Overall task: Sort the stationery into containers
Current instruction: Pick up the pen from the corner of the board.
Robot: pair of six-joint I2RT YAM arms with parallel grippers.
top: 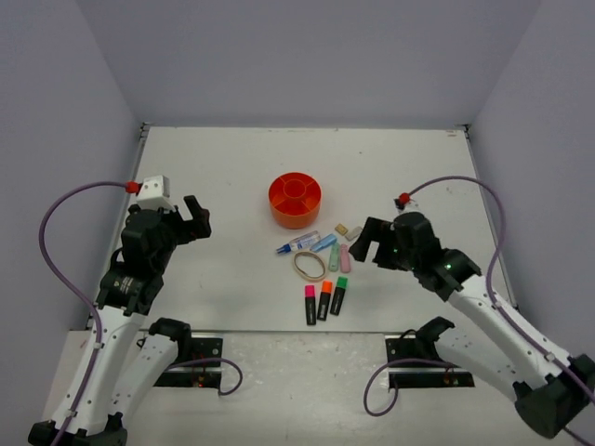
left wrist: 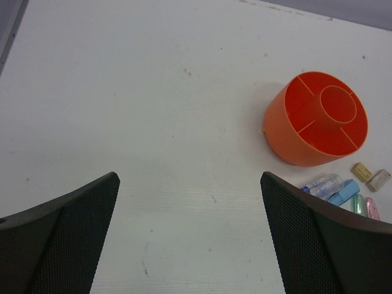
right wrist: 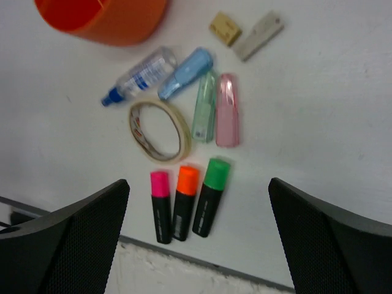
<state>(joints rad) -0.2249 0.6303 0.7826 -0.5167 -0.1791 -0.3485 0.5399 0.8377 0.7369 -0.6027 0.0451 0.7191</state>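
Observation:
The round orange container (top: 296, 198) (left wrist: 318, 119) stands mid-table with nothing in its compartments. Just in front of it lies the stationery: a blue-tipped white pen (right wrist: 141, 75), blue (right wrist: 185, 73), green (right wrist: 204, 107) and pink (right wrist: 227, 110) mini markers, a roll of tan tape and two tan blocks (right wrist: 225, 28) (right wrist: 260, 35). Nearer the front edge lie three black highlighters capped pink (right wrist: 160, 206), orange (right wrist: 184, 202) and green (right wrist: 211, 196). My right gripper (top: 367, 242) (right wrist: 199, 184) hovers open just to the right of the mini markers. To the left of the container my left gripper (top: 197, 218) (left wrist: 188, 179) is open over bare table.
The white table (top: 223, 167) is walled on three sides by grey panels. Its front edge (right wrist: 202, 263) runs just below the highlighters, with both arm bases in front of it.

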